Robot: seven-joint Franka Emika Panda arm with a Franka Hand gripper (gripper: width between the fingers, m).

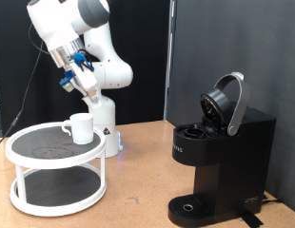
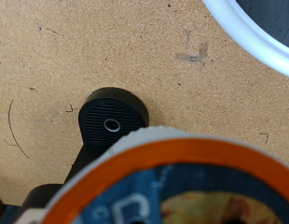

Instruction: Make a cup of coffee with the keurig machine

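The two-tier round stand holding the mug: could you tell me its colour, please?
The two-tier round stand has a white frame with dark grey shelf surfaces, clearest in the exterior view.

Robot lab: arm (image 1: 76, 43) mounted on bare tabletop (image 1: 138, 180).

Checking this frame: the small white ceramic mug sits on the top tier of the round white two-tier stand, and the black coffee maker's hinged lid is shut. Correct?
Not quite. The exterior view shows the boxy black coffee maker with its hinged rounded lid raised open, not shut. The small white ceramic mug does sit on the top tier of the round white two-tier stand.
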